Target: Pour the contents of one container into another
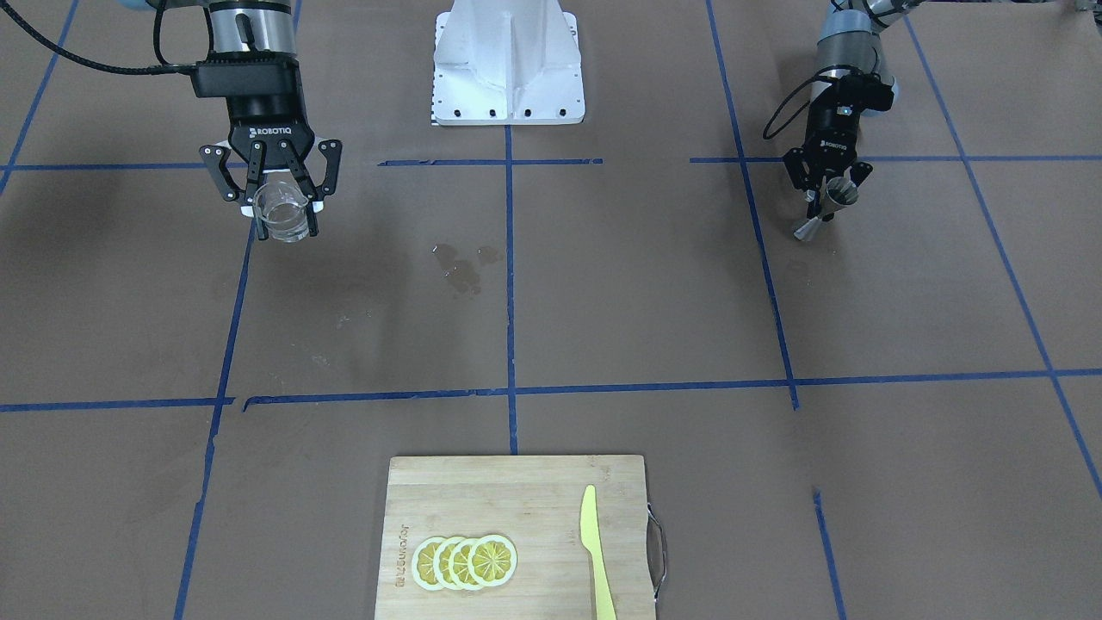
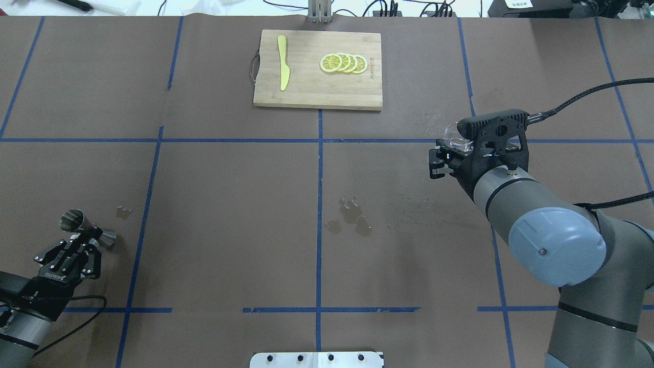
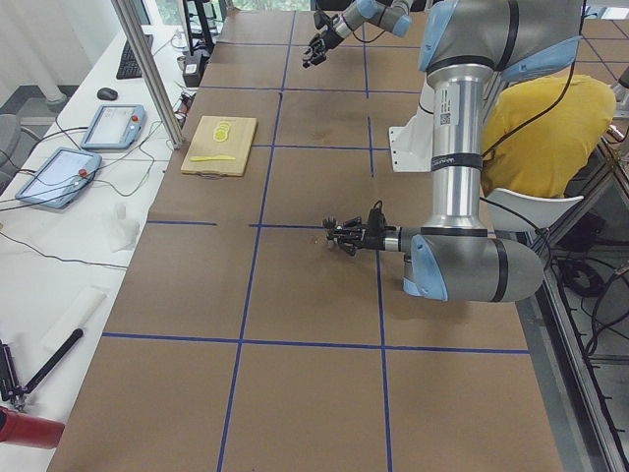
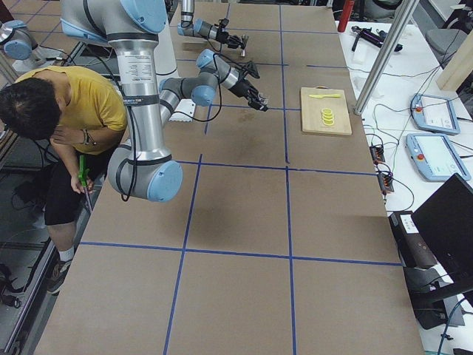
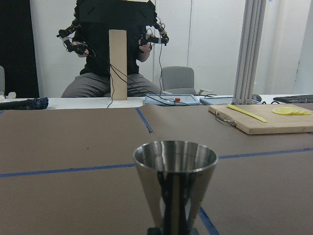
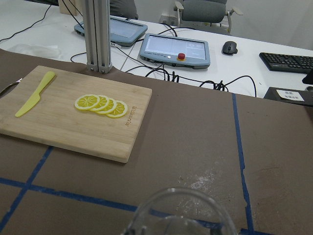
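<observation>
Holding both containers, one each: left gripper (image 1: 828, 191) is closed on the narrow waist of one steel jigger (image 5: 175, 176), at the robot's left, near its base, looking upright in the left wrist view. Right gripper (image 1: 280, 185) has its fingers clamped across the wall of one clear glass (image 1: 284, 217), over on the right and seemingly off the table. I can't tell whether either holds liquid. The jigger is likely light, stiff and slick polished metal, so the waist is the sensible hold because the cones stop it sliding. The glass is rigid, breakable and slippery if wet, so grip it mid-wall and not at the rim. On the far side is one cutting board (image 2: 317, 87) with four lemon slices (image 2: 343, 63) and one yellow knife (image 2: 282, 61). Several wet spots (image 2: 352, 217) mark the middle of the table.
</observation>
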Action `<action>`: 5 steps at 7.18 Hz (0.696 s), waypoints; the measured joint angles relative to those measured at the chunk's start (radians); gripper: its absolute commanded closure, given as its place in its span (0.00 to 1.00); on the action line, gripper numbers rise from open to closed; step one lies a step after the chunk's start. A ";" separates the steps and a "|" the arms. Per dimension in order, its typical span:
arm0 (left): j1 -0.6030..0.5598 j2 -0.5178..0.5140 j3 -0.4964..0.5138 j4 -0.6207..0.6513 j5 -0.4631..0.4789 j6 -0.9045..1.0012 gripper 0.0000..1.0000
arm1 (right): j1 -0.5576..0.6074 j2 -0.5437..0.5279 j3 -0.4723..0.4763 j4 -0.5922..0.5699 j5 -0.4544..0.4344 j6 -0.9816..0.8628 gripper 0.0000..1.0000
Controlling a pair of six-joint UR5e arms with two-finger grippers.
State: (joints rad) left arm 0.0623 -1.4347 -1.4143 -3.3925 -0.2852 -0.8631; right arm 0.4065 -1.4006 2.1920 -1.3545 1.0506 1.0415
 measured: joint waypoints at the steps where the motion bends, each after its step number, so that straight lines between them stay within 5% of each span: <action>1: 0.002 -0.002 0.001 0.000 0.002 -0.002 1.00 | 0.000 0.000 0.001 0.000 0.000 0.000 0.88; 5: 0.005 -0.001 0.002 0.006 0.002 0.020 1.00 | 0.000 0.003 0.002 0.000 0.005 0.000 0.88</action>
State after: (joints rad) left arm 0.0677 -1.4359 -1.4127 -3.3863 -0.2832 -0.8434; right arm 0.4065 -1.3971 2.1936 -1.3545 1.0552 1.0416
